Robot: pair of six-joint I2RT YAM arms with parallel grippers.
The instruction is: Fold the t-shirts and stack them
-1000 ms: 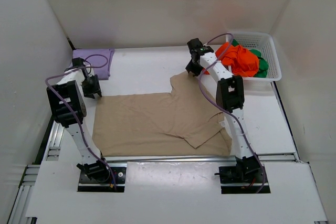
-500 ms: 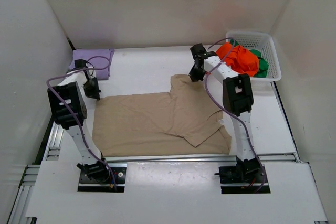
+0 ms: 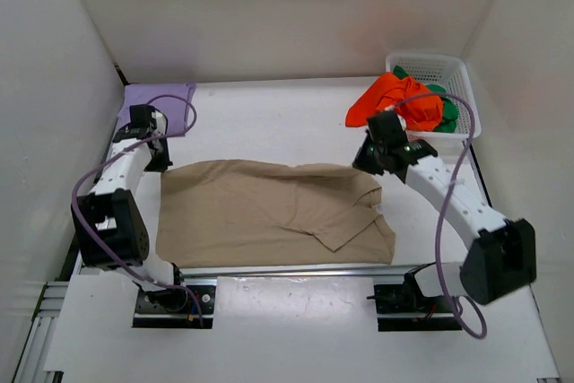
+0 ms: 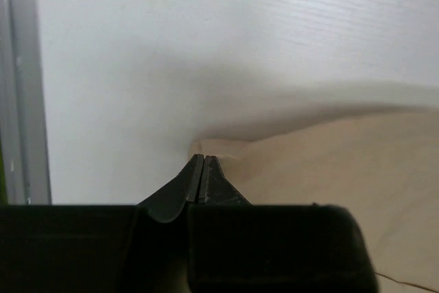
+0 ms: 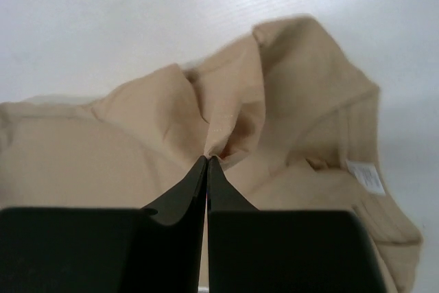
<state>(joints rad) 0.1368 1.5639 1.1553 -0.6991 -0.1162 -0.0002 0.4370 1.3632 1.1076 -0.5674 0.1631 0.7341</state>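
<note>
The beige t-shirt [image 3: 260,213] lies spread across the middle of the table. My left gripper [image 3: 160,159] is shut on its far left corner; the left wrist view shows the closed jaws [image 4: 198,158] at the cloth's corner [image 4: 329,169]. My right gripper [image 3: 365,161] is shut on a bunched fold at the shirt's far right, seen pinched between the jaws [image 5: 207,159] in the right wrist view, with the beige cloth [image 5: 137,135] around it. The lavender t-shirt [image 3: 160,98] lies folded at the far left. The orange-red t-shirt [image 3: 395,100] and the green t-shirt [image 3: 447,111] are in the basket.
The white mesh basket [image 3: 439,65] stands at the far right; the orange-red shirt hangs over its left rim. A metal rail [image 3: 296,269] runs along the table's near edge. White walls enclose the table on the left, back and right.
My right gripper has moved nearer and to the right with the shirt's far sleeve, which now lies over the body, so the far edge runs straighter. My left gripper rose and shifted a little.
</note>
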